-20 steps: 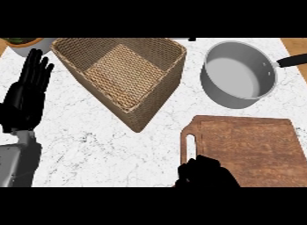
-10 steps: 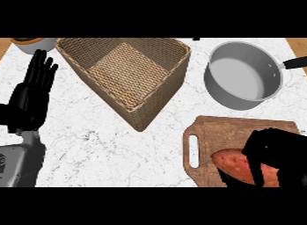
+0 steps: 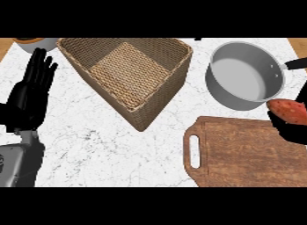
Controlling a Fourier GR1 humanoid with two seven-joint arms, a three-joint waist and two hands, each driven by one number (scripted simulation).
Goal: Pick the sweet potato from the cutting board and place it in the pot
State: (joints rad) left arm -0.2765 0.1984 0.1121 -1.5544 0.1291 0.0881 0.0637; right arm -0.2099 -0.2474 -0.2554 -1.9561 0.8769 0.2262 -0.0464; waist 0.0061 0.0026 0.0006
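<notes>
The right hand (image 3: 303,125) is at the right edge of the view, above the top right corner of the cutting board (image 3: 246,154). Its black fingers curl round the sweet potato (image 3: 292,110), so the hand is closed on it. The orange-red potato sticks out to the left of the hand, w/ its tip just beside the pot's rim. Part of the potato is hidden by the fingers. It is held up off the board, not lying on it.

The pot (image 3: 246,77) is grey, sits at the top right, & its black handle (image 3: 303,63) points to the right edge. Nothing shows inside it.

The left hand (image 3: 31,94) is at the left side, flat & open, fingers straight & pointing up. It holds nothing. Its grey forearm (image 3: 12,165) comes in from the bottom left corner.

A woven basket (image 3: 133,72) sits in the middle top, btw. the left hand & the pot. A plant pot (image 3: 34,43) peeks in at the top left, mostly cut off. All of it is on a white marble counter (image 3: 104,149).

No words or labels can be read on anything.
</notes>
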